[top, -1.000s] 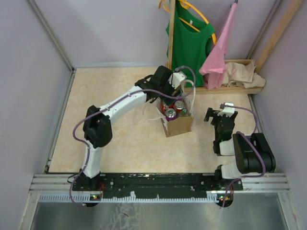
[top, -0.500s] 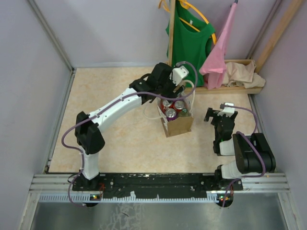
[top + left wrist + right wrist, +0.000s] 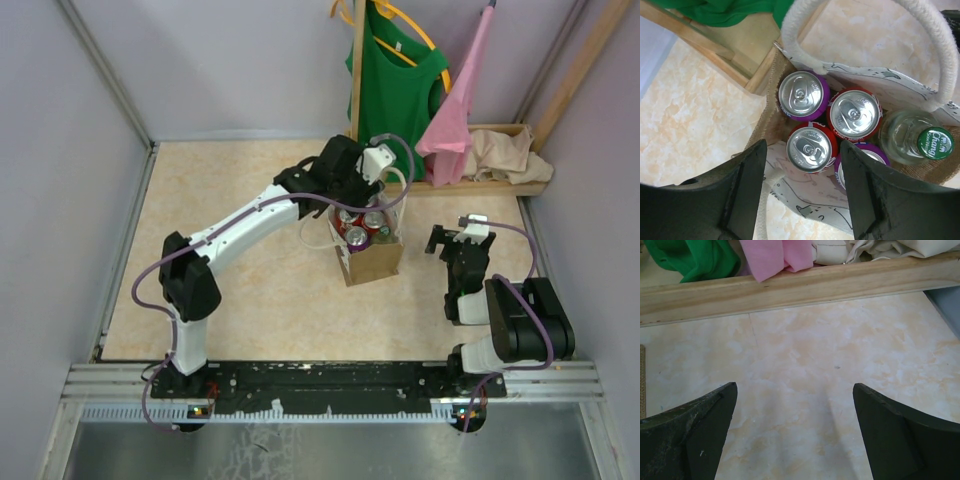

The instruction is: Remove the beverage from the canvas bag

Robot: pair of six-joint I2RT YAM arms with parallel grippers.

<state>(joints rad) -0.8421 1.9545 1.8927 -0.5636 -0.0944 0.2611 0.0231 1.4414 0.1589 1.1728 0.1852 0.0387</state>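
High rear camera overlooks the table (image 3: 200, 180); left wrist camera looks closely into the shared canvas bag (image 3: 375, 262).

Rough woven canvas bag (image 3: 771, 110), shiny metal can tops (image 3: 809, 146), glossy glass bottle (image 3: 905, 135).

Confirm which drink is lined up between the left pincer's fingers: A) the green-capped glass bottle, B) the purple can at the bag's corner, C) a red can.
C: the left wrist view shows a red can framed between the fingers of the open left pincer, with the green-capped bottle off to one side.

Bright, even light; soft shadows
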